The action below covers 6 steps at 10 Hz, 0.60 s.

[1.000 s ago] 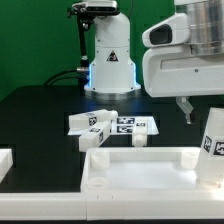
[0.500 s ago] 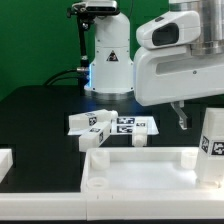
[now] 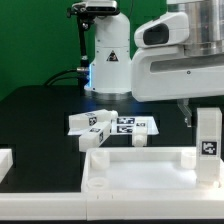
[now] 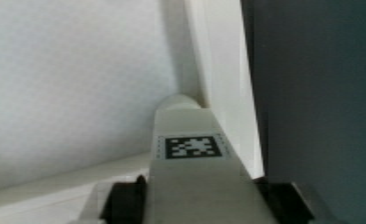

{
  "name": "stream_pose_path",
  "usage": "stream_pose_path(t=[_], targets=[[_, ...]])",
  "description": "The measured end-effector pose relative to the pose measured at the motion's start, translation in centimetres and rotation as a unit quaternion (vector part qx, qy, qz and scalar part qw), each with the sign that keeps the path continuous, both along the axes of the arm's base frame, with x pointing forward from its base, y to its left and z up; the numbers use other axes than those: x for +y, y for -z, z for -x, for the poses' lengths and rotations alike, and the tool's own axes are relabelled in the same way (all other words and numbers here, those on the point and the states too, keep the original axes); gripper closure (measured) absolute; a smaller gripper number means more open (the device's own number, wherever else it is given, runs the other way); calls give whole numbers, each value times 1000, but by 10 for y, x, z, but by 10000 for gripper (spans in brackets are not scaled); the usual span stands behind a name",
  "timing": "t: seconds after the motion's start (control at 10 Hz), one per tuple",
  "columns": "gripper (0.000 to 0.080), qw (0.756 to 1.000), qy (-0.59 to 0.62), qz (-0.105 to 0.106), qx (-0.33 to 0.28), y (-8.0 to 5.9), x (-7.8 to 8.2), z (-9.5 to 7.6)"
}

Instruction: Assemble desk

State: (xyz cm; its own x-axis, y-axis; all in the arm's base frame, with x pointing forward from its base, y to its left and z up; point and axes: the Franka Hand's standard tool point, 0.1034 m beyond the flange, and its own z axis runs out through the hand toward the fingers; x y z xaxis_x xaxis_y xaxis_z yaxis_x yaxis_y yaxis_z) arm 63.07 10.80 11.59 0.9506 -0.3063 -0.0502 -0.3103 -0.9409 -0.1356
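Note:
The desk panel is a big white rimmed tray lying at the front. My gripper is shut on one white square leg, held upright at the panel's near corner on the exterior view's right. In the wrist view the leg with its tag runs down from between my dark fingers to the inside of the panel's corner. I cannot tell whether the leg's end sits in a socket. Three more tagged legs lie behind the panel.
The marker board lies on the black table under the loose legs. The robot base stands at the back. A white block sits at the exterior view's left edge. Dark table shows beside the panel.
The arm shifted towards the exterior view's left. The held leg has turned about its long axis, so it looks narrower and its tag faces the camera.

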Motion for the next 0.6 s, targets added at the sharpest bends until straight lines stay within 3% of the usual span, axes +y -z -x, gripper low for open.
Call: stream_pose_path(t=[0.2, 0.4, 0.6], targets=[[510, 985, 172, -10, 16, 1, 1, -2], [511, 937, 345, -28, 45, 2, 11, 1], [511, 923, 379, -32, 52, 2, 12, 1]])
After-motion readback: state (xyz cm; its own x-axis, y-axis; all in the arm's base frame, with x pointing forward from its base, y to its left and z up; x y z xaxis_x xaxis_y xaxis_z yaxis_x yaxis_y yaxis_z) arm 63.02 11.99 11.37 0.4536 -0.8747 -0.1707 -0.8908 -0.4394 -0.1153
